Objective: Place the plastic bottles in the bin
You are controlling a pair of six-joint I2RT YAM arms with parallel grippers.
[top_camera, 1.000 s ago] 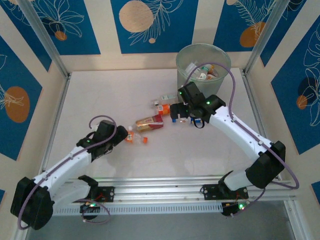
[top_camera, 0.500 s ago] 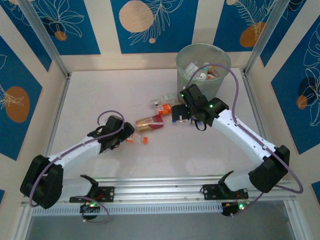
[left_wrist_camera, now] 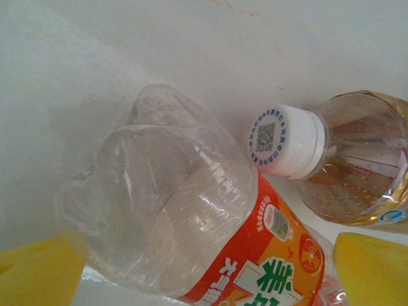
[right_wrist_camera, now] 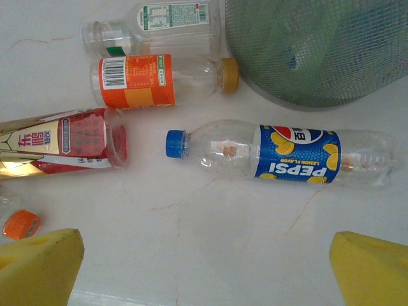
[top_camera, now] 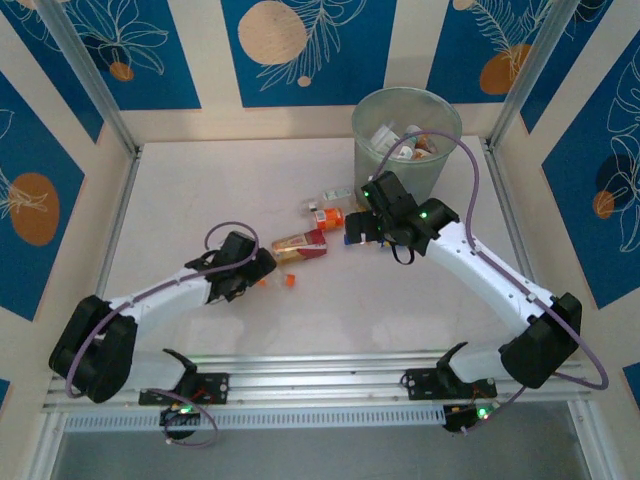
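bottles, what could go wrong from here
1. The orange bottle lies slanted between the open left pincer's pads, so it may twist or pop out when squeezed.
2. A neighbour's white cap sits right beside it; closing could nudge or catch that bottle.
3. The Pepsi bottle lies lengthwise to the open right pincer's pads, close to the bin; an end-to-end pinch would likely slip.

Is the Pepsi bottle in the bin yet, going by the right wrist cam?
No, the Pepsi bottle lies on its side on the table beside the bin, outside its mesh wall.
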